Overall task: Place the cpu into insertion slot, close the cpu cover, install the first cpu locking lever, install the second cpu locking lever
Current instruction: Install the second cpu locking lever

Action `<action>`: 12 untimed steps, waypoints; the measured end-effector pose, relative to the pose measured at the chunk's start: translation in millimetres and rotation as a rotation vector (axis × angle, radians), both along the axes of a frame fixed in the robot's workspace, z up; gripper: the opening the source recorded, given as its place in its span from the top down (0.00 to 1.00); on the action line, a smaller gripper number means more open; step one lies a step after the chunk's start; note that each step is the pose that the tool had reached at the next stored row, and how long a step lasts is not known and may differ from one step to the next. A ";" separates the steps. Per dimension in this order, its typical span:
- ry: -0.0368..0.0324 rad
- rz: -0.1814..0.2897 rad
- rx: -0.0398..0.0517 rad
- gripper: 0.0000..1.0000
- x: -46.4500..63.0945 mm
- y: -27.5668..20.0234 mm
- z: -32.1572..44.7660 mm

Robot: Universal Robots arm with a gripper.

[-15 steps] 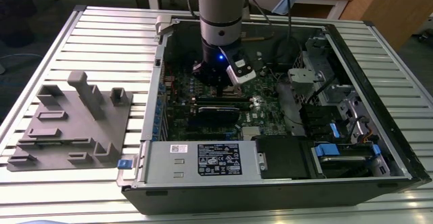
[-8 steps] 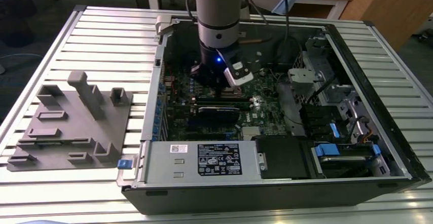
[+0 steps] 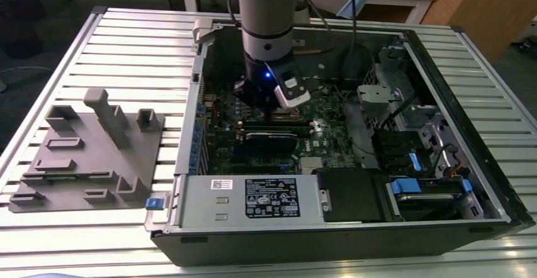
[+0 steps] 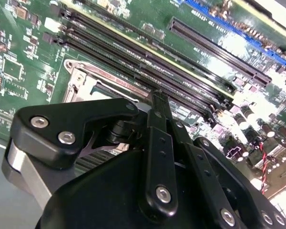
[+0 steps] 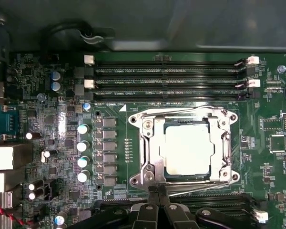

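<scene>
The fingers (image 5: 157, 193) look drawn together into a narrow tip with nothing between them. In the first wrist view that tip sits at the metal rim of the insertion slot (image 5: 148, 174), at the rim's 6 o'clock edge; whether it touches the metal cannot be told. In the second wrist view the same black fingers (image 4: 158, 107) rise in front of a corner of the socket frame.

The cpu (image 5: 188, 145) lies flat inside the insertion slot, its pale silvery top showing through the window of the cpu cover (image 5: 151, 125), which lies down over it. A thin locking lever (image 5: 181, 110) runs along the 6 o'clock side of the frame.

Beyond the socket at 12 o'clock run long black memory slots (image 5: 167, 81) with white latches, and a column of capacitors (image 5: 83, 152) stands at 9 o'clock on the green motherboard (image 5: 271, 176).

In the exterior view the arm (image 3: 266, 20) reaches straight down into the open computer case (image 3: 470, 133), its head low over the board. At 9 o'clock of the case a grey fixture block (image 3: 88, 152) rests on the slatted surface (image 3: 134, 51).
</scene>
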State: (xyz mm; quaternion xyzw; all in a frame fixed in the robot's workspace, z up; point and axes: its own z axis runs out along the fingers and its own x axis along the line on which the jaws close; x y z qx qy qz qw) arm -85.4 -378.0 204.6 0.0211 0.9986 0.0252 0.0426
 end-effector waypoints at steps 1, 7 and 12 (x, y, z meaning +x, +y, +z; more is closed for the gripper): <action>0.0000 0.000 0.0026 0.89 -0.6 0.0 -0.2; -0.0002 0.000 0.0082 0.89 -2.5 -1.5 -0.8; -0.0003 0.000 0.0082 0.89 -3.3 -5.1 -0.8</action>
